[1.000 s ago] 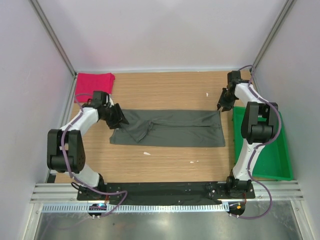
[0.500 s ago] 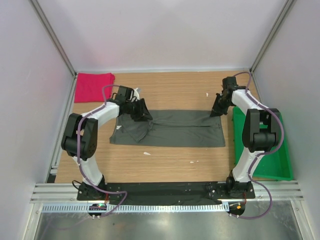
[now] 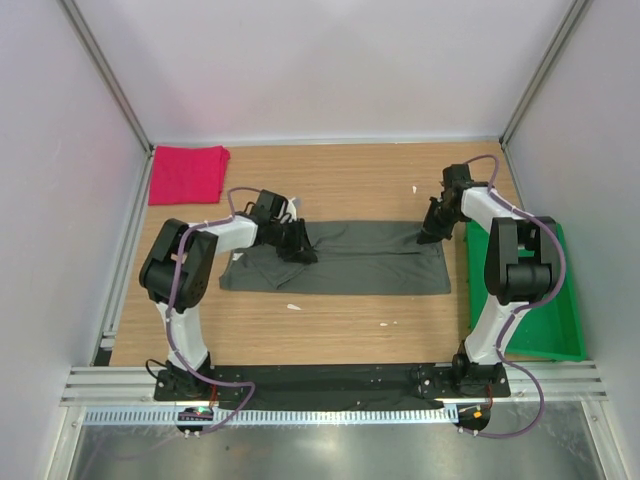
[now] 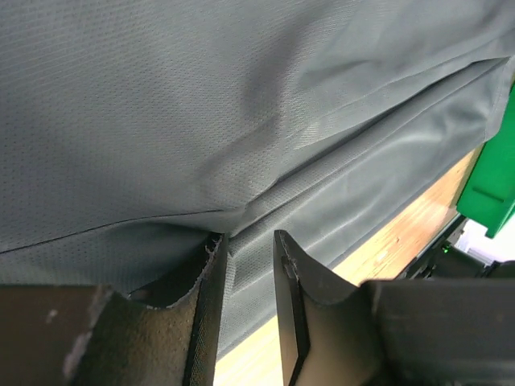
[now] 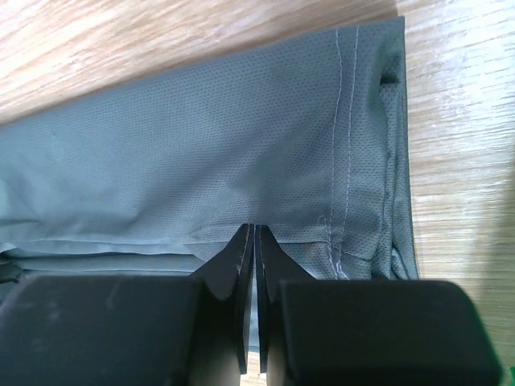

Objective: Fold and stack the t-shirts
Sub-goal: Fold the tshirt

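A dark grey t-shirt [image 3: 360, 260] lies folded into a long strip across the middle of the table. Folded at the back left corner is a pinkish-red t-shirt [image 3: 187, 172]. My left gripper [image 3: 300, 246] is low over the grey shirt's left part; in the left wrist view its jaws [image 4: 245, 237] stand a narrow gap apart, straddling a raised fold of the grey cloth [image 4: 265, 121]. At the shirt's far right edge, my right gripper [image 3: 430, 232] has its jaws [image 5: 255, 227] pressed together on the edge of the grey cloth [image 5: 225, 153], near the stitched hem.
A green plastic tray [image 3: 560, 300] stands along the table's right edge, beside the right arm. A few small white scraps [image 3: 293, 307] lie on the wooden tabletop. Grey walls enclose the back and both sides.
My left gripper has swept right from the shirt's left sleeve onto its body, its jaws narrowing. My right gripper has dropped onto the shirt's far right edge and closed.
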You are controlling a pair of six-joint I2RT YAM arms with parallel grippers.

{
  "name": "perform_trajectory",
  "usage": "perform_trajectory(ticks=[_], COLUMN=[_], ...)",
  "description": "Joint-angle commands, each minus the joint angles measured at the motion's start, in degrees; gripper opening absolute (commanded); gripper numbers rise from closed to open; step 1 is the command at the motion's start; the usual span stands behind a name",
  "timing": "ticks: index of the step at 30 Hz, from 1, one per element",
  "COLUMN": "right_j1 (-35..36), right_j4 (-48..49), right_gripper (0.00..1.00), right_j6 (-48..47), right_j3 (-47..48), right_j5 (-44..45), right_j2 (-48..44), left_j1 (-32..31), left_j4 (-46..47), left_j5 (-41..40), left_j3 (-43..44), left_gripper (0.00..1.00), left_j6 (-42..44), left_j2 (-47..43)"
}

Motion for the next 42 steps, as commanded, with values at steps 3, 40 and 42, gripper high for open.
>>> perform_trajectory(ticks=[3,40,42], right_j1=[-0.14,-0.14,-0.14], right_j4=[1.16,0.01,-1.30], right_gripper=[0.10,0.12,0.17], right_j6=[-0.81,-4.50,-4.77], right_j3=[-0.40,-3.21,-2.60], right_j5=[-0.23,8.82,9.79], right_j2=[-1.65,-3.66,-4.45], left_j1=[-0.05,0.39,0.21], left_j4=[-1.12,-11.14,-12.98], left_j5=[-2.88,-8.68,-10.00], left_j3=[-0.08,5.29,5.64], left_gripper=[0.32,0.47,0.52], left_j6=[2.83,2.40,1.35], left_j2=[-0.68,-3.74,-9.08])
